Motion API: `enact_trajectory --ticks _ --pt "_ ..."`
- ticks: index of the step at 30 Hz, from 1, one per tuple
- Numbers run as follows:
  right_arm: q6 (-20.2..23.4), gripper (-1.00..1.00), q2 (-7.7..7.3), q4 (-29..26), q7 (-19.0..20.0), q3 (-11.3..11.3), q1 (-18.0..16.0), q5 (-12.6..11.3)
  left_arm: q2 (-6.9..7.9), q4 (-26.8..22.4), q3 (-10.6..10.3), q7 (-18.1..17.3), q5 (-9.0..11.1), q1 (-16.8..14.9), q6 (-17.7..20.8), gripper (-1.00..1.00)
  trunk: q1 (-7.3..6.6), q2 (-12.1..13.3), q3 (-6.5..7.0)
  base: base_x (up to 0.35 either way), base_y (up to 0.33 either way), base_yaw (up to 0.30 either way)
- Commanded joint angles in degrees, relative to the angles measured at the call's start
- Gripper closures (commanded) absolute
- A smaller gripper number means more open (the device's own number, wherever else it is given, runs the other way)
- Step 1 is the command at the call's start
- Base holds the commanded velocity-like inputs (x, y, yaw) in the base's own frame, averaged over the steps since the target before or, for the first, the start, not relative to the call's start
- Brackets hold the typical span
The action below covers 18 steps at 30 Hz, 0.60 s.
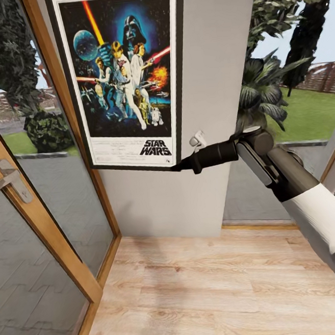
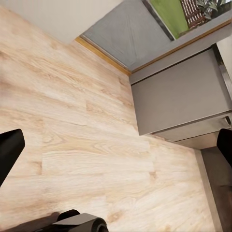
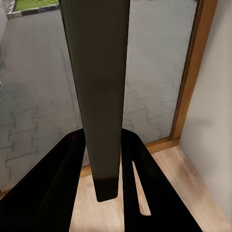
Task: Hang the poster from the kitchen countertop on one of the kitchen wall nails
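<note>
the wooden floor lies closest, pale and bare. above it the right arm reaches out to the grey wall. its right pincer meets the low right corner of the poster. in the right wrist view the dark edge of the poster runs between the two black fingers, which squeeze it from both sides. the poster hangs flat and upright on the wall, with the white title strip at its low end. a wooden door frame with glass stands beside the poster. a door handle sits on the door near the left edge. in the left wrist view the left pincer points down at the floor, its black fingers spread wide and holding nothing. a grey cabinet stands by it. past the glass are green bushes and grass.
</note>
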Motion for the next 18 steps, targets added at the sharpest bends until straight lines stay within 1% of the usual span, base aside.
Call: enact_trajectory --ticks 1,2,18 --pt "0.1 1.00 -0.04 0.0 0.0 0.1 0.1 -0.3 0.01 -0.1 0.0 -0.1 0.2 0.0 0.6 -1.00 0.04 -0.1 -0.11 0.000 0.000 0.000" --pt "-0.4 1.00 -0.04 0.0 0.0 0.1 0.5 -0.3 0.00 -0.1 0.0 -0.1 0.2 0.0 0.6 -1.00 0.04 -0.1 -0.11 0.000 0.000 0.000" --pt "-0.8 1.00 0.05 0.1 -0.1 0.1 0.7 -0.3 0.03 -0.1 0.0 -0.1 0.2 0.0 0.6 -1.00 0.04 -0.1 -0.11 0.001 0.000 0.000"
